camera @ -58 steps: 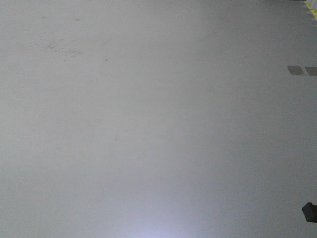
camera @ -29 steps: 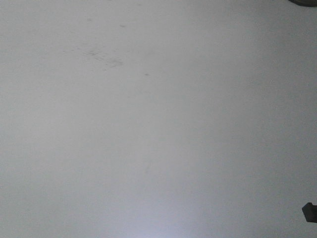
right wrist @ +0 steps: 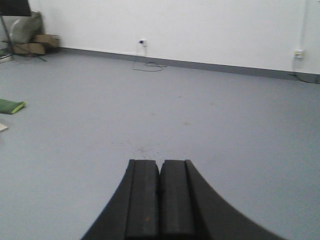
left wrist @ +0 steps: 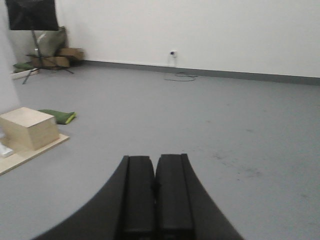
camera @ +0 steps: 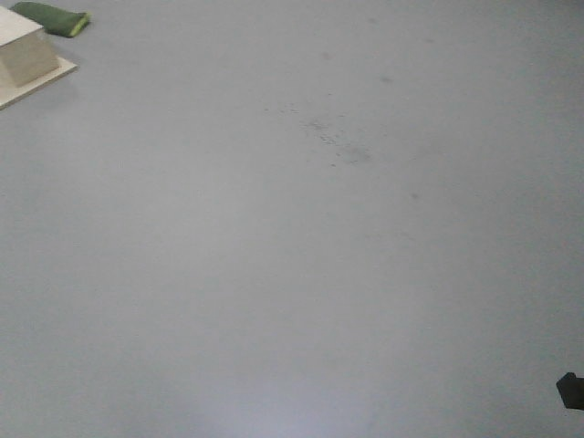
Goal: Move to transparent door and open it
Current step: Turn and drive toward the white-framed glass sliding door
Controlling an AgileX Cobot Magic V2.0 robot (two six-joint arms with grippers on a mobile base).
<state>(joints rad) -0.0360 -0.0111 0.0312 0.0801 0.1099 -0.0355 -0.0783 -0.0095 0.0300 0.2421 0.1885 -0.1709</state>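
approach step: left black gripper [left wrist: 155, 165] and right black gripper [right wrist: 160, 167] pressed closed, empty; no transparent door ahead of the jaws, so turn to find it.

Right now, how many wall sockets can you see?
2. First socket sits left of centre on the back wall; second socket is far right on that wall. Others may be out of frame.
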